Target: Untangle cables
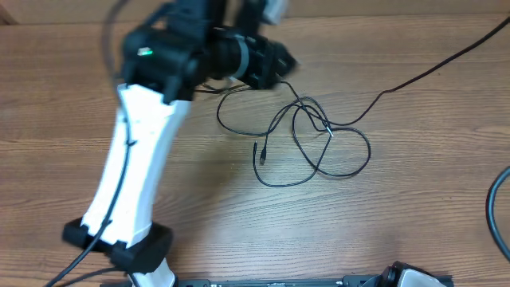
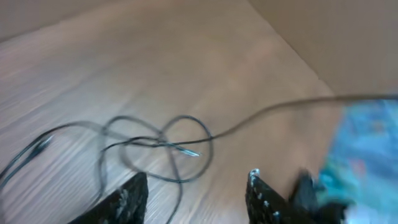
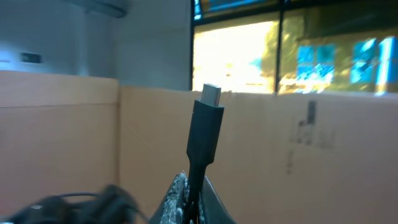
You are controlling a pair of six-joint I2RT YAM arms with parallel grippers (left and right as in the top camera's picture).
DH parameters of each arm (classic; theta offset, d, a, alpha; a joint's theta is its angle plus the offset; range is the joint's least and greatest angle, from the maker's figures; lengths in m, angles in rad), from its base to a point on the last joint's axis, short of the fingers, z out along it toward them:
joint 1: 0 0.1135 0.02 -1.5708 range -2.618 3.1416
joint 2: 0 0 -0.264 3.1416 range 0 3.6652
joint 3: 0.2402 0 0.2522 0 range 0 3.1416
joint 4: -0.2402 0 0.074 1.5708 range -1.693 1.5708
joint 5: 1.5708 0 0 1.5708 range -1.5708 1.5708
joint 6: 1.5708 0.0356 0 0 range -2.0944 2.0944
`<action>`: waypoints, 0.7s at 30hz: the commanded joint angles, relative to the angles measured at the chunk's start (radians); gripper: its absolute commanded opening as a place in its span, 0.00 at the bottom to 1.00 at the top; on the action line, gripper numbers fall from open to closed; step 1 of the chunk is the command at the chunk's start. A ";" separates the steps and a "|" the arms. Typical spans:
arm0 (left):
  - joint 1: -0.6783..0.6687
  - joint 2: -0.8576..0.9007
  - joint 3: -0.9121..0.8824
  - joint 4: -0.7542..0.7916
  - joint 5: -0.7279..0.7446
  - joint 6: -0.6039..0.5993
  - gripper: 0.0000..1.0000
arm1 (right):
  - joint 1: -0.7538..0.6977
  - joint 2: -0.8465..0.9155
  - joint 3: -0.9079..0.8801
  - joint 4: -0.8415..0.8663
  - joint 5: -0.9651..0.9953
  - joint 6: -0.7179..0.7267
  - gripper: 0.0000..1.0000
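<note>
Nothing legible shows anywhere; the dark marks (image 3: 309, 124) on the cardboard wall (image 3: 348, 174) are too blurred.

Overhead down on table (image 1: 414, 219), L wrist near, shares cables (image 2: 160, 142), R wrist horiz.

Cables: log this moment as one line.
cables: tangled on table | left fingers: open, empty, high above tangle | right fingers: shut on plug

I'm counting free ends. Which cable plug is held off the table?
The upright black plug, clamped in the right gripper. The loose plug and the silver-tipped plug both lie on the table.
</note>
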State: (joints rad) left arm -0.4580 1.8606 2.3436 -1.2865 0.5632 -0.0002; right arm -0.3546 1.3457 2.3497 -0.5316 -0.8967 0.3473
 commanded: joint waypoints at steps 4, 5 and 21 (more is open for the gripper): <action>-0.030 0.044 0.008 -0.020 0.145 0.295 0.52 | -0.008 0.103 0.000 -0.006 -0.132 0.072 0.04; -0.029 0.047 0.008 -0.029 0.146 0.317 0.53 | -0.008 0.113 0.000 -0.006 -0.143 0.072 0.04; -0.153 0.192 0.002 -0.098 0.332 0.522 0.66 | 0.082 0.348 0.000 -0.199 -0.085 -0.011 0.04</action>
State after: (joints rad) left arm -0.5964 2.0670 2.3398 -1.3861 0.8200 0.4480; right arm -0.2855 1.6444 2.3497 -0.7311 -1.0084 0.3672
